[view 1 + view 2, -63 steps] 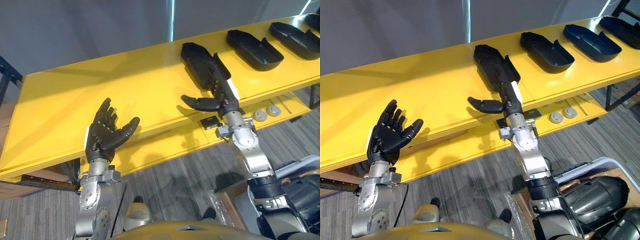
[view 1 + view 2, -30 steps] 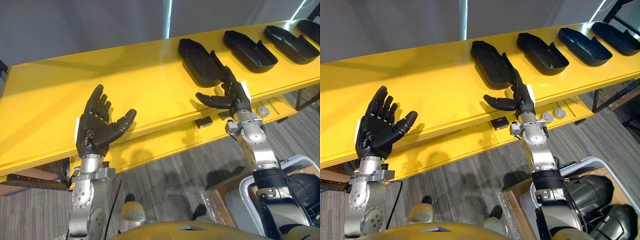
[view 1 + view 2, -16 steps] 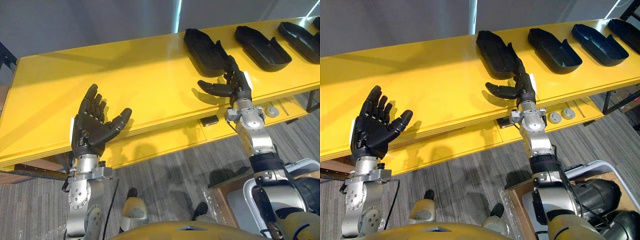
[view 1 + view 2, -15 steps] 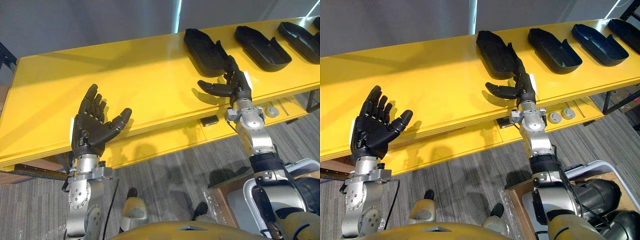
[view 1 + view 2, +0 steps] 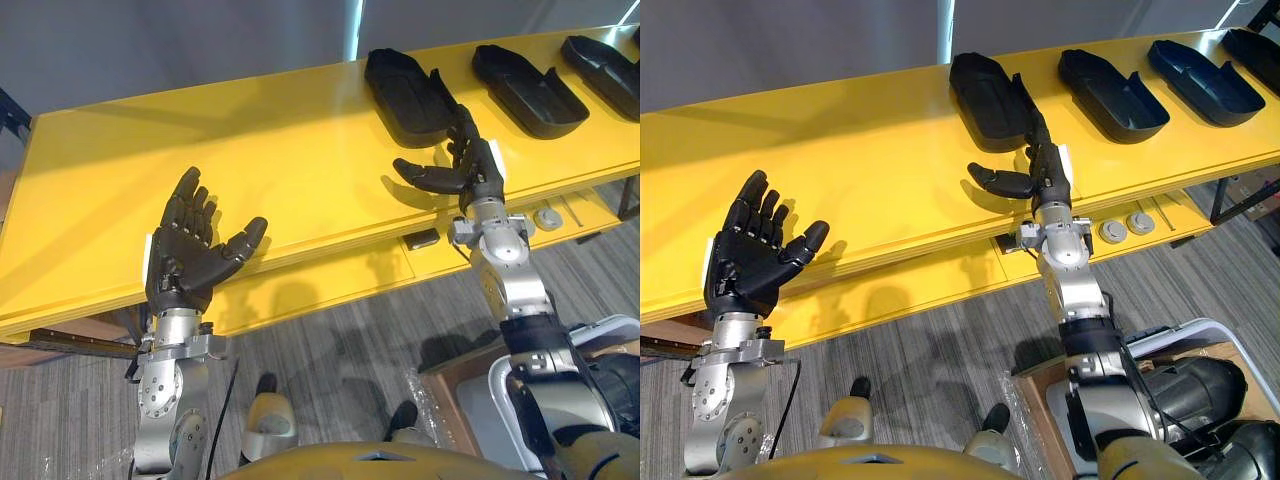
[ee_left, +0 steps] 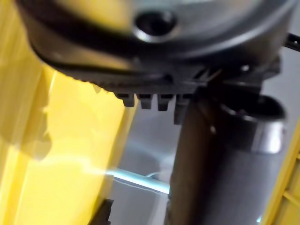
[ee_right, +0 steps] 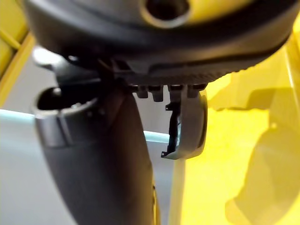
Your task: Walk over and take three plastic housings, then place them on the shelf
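Left hand (image 5: 188, 262) is held up with the palm facing the head camera, fingers straight and fanned, thumb angled out toward the other hand. Left arm (image 5: 165, 420) is near vertical under it. Right hand (image 5: 478, 175) reaches further forward on a slanted right arm (image 5: 520, 300), fingers straight, thumb stuck out sideways.

Workshop or factory space: long yellow workbench (image 5: 250, 150), row of black plastic housings (image 5: 405, 92)

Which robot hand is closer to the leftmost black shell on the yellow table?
Right. The right robot hand is open just in front of that plastic housing, at its near end. The left robot hand is open far off to its left.
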